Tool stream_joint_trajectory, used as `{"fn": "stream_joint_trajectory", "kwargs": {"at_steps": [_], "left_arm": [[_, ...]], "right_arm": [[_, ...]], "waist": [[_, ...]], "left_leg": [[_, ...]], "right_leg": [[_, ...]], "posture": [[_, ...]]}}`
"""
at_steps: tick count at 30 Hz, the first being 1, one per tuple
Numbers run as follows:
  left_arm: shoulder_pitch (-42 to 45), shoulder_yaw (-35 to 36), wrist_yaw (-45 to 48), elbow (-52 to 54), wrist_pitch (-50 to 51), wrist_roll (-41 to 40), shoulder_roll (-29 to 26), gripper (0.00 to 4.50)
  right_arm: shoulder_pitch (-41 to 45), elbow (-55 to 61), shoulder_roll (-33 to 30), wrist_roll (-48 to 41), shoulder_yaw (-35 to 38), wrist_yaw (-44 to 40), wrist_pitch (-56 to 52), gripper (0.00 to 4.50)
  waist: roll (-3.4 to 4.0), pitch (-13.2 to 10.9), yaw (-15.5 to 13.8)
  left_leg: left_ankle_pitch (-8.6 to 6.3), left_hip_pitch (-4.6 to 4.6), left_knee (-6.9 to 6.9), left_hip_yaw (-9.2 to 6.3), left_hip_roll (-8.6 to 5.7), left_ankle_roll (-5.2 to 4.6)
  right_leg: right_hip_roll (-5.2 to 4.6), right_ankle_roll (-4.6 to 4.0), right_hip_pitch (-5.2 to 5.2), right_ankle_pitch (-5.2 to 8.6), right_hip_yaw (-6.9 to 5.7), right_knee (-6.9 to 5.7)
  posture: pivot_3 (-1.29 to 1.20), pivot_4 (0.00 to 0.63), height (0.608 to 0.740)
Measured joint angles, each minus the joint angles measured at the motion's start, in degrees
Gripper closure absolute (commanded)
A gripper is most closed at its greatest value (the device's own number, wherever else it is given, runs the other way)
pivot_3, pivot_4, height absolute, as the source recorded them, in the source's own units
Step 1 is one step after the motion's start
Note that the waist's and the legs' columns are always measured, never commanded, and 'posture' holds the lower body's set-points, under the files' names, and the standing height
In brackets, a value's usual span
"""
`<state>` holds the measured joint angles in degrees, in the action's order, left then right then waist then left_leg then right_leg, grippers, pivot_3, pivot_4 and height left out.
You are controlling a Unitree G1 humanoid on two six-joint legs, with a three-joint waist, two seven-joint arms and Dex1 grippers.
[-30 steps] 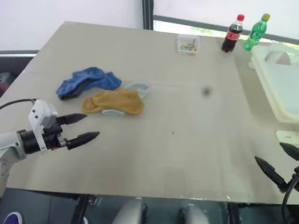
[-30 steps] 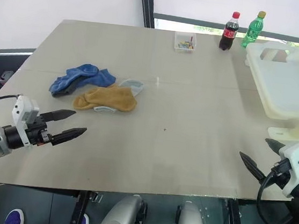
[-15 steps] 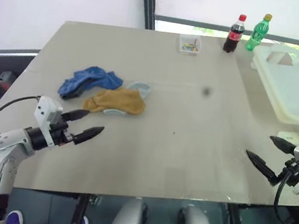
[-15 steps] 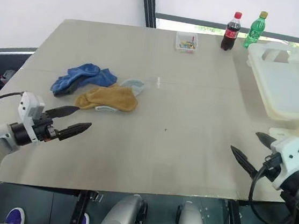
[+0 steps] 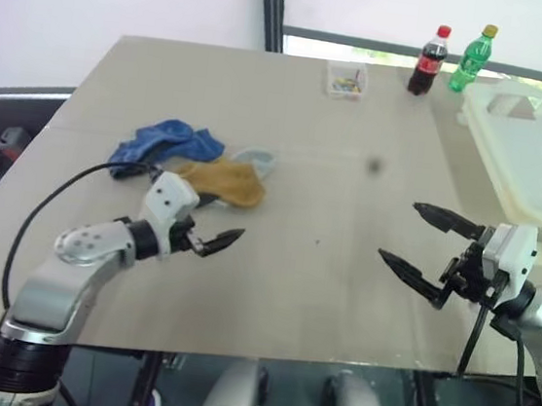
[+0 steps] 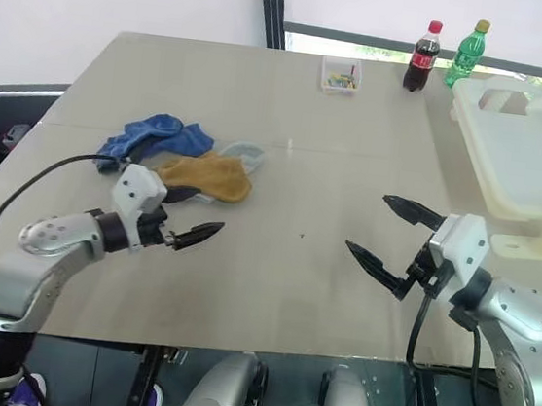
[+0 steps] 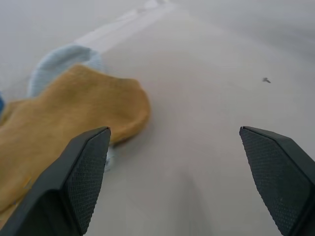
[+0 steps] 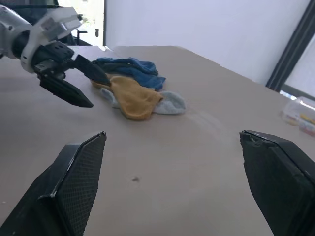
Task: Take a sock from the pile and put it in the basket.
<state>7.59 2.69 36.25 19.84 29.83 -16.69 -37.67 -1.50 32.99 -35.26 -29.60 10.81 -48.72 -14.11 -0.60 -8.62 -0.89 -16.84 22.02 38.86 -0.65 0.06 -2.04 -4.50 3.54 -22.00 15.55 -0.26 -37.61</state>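
Observation:
The mustard-yellow sock [image 5: 225,180] lies flat at the near side of the pile, beside a dark blue sock [image 5: 165,144] and a pale grey-blue sock [image 5: 256,159]. My left gripper [image 5: 218,221] stands open just in front of the yellow sock, one finger over its near edge and nothing between the fingers. In the left wrist view the sock [image 7: 59,118] lies past one finger. My right gripper [image 5: 398,230] hangs open and empty over the table's middle right, pointing toward the pile. The white basket [image 6: 531,154] stands at the far right.
A cola bottle [image 5: 426,59] and a green bottle [image 5: 470,59] stand at the table's far edge beside the basket. A small clear box [image 5: 346,79] of coloured bits sits at the far middle. Bare tabletop lies between the two grippers.
Both arms have swung inward over the table. The left gripper has moved right and forward up to the yellow sock. The right gripper has risen and moved left. Both stayed open.

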Motion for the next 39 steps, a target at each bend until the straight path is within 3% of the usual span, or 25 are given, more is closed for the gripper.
{"fn": "stream_joint_trajectory", "kwargs": {"at_steps": [8, 13, 16, 23, 24, 33, 39], "left_arm": [[7.6, -13.3, -16.5, -2.4, 1.3, 19.1, 8.8, 0.01], [10.8, -14.2, -19.1, -7.3, 5.2, 22.3, 11.6, 0.01], [12.9, -14.2, -19.2, -9.5, 7.0, 22.4, 13.5, 0.87], [13.9, -14.5, -19.1, -12.1, 6.9, 22.8, 14.8, 4.23], [13.9, -14.5, -19.1, -12.1, 6.9, 22.8, 14.8, 4.48], [10.7, -11.7, -16.2, -9.1, 6.6, 20.3, 13.9, 4.48], [7.5, -8.4, -5.0, 0.5, 12.8, 8.1, 11.7, 4.48]], "right_arm": [[0.1, -1.6, 0.0, 1.7, -1.2, 0.1, 1.9, 0.0], [-0.7, -1.7, 0.0, 2.4, -1.2, 0.5, 2.2, 0.0], [-0.7, -1.7, 0.0, 2.6, -1.2, 0.7, 2.6, 0.0], [-1.7, -1.7, 0.0, 3.2, -1.0, 2.2, 3.4, 0.0], [-1.7, -1.7, 0.0, 3.4, -1.0, 2.3, 3.5, 0.0], [-2.8, -1.6, 0.0, 3.9, -1.0, 3.2, 3.6, 0.0], [-3.4, -1.2, -0.1, 3.7, -0.7, 4.2, 3.3, 0.0]], "waist": [[-0.12, -0.1, 0.1], [-0.12, -0.1, 0.2], [-0.13, -0.1, 0.1], [-0.13, -0.1, 0.3], [-0.13, -0.1, 0.3], [-0.12, -0.1, 0.2], [-0.13, -0.1, 0.1]], "left_leg": [[0.01, -0.05, 0.0, 0.01, -0.02, 0.0], [0.01, -0.03, 0.01, 0.03, 0.01, 0.0], [0.01, -0.05, 0.04, 0.03, 0.01, 0.01], [0.02, -0.05, 0.06, 0.03, 0.04, 0.01], [0.02, -0.05, 0.06, 0.03, 0.04, 0.02], [0.02, -0.04, 0.07, 0.04, 0.05, 0.02], [0.03, 0.01, 0.09, 0.02, 0.04, 0.04]], "right_leg": [[0.09, 0.02, 0.0, -0.01, -0.04, -0.13], [0.17, 0.02, -0.07, 0.0, 0.0, -0.17], [0.17, 0.02, -0.07, 0.0, 0.0, -0.2], [0.2, 0.01, -0.07, 0.0, 0.03, -0.26], [0.2, 0.01, -0.08, 0.0, 0.03, -0.25], [0.15, 0.01, -0.08, 0.0, 0.04, -0.23], [0.05, 0.01, -0.08, 0.0, 0.02, -0.22]], "posture": [[0.0, 0.15, 0.74], [0.0, 0.15, 0.74], [0.0, 0.15, 0.74], [0.0, 0.15, 0.74], [0.0, 0.15, 0.74], [0.0, 0.15, 0.74], [0.0, 0.15, 0.74]]}}
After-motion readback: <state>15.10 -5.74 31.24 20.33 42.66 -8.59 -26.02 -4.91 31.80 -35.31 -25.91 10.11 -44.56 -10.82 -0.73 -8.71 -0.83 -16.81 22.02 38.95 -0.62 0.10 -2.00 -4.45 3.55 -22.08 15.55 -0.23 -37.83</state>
